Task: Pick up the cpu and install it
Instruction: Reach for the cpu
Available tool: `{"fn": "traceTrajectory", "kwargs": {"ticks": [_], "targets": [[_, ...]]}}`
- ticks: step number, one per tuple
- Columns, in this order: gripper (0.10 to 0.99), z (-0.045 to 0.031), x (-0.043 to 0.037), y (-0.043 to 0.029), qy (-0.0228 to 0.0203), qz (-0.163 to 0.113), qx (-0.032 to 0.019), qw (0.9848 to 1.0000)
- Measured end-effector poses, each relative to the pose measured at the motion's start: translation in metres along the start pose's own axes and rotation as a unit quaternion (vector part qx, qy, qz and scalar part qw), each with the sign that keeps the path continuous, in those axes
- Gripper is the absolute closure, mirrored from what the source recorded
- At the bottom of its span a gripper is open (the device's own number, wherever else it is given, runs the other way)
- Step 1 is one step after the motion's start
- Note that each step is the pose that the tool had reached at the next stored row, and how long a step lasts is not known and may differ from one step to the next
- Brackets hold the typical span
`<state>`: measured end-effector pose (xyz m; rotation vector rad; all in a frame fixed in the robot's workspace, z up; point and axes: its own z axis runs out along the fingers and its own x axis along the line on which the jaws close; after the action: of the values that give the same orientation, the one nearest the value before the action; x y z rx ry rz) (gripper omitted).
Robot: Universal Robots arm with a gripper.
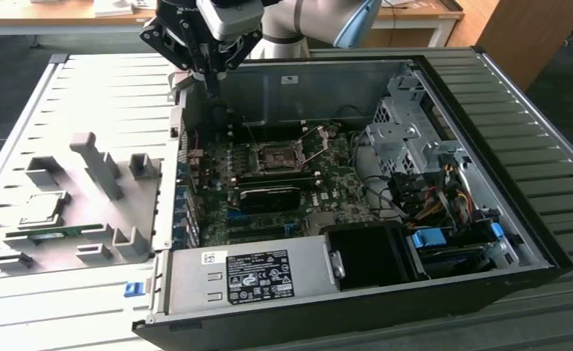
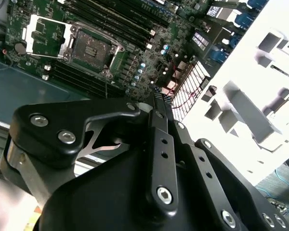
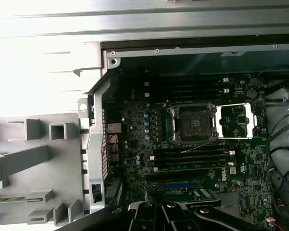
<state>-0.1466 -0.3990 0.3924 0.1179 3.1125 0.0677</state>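
We note a black pincer of linked bars with silver screw heads, on a pale grey arm with blue cap.

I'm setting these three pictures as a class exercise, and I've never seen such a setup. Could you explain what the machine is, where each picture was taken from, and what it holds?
This is a robot arm with a black hand over an open computer case. The exterior view comes from a camera standing off the arm. Both wrist views come from cameras riding on the arm, looking past the hand at the green board. On the grey tray beside the case lie the cpu, a small silvery square, and a thin green memory stick. The socket on the board is open and looks empty. The hand is shut, holds nothing, and hangs by the case's far corner, apart from the cpu.
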Motion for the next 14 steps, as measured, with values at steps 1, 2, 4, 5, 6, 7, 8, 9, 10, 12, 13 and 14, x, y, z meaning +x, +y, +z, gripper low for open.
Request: {"fn": "traceTrajectory", "kwargs": {"ticks": [1, 2, 4, 5, 6, 7, 8, 9, 10, 12, 13, 14], "targets": [[0.98, 0.0, 0.0008, 0.0, 0.0, 0.0, 0.0, 1.0], [0.98, 0.0001, 0.0015, -0.0001, 0.0, 0.0, 0.0, 1.0], [0.98, 0.0001, 0.0031, -0.0002, 0.0, 0.0, 0.0001, 1.0], [0.98, 0.0002, 0.004, -0.0003, 0.0, 0.0, 0.0, 1.0], [0.98, 0.0002, 0.0049, -0.0004, 0.0, 0.0, 0.0, 1.0], [0.98, 0.0002, 0.0057, -0.0004, 0.0, 0.0, 0.0, 1.0], [0.98, 0.0003, 0.0066, -0.0005, 0.0, 0.0, 0.0, 1.0], [0.98, 0.0003, 0.0074, -0.0006, 0.0, 0.0, 0.0, 1.0], [0.98, 0.0003, 0.0083, -0.0006, 0.0, 0.0, 0.0, 1.0], [0.98, 0.0004, 0.01, -0.0008, 0.0, 0.0, 0.0, 1.0], [0.98, 0.0004, 0.0108, -0.0008, 0.0, 0.0, 0.0, 1.0], [0.98, 0.0005, 0.0117, -0.0009, 0.0, 0.0, 0.0, 1.0]]}}
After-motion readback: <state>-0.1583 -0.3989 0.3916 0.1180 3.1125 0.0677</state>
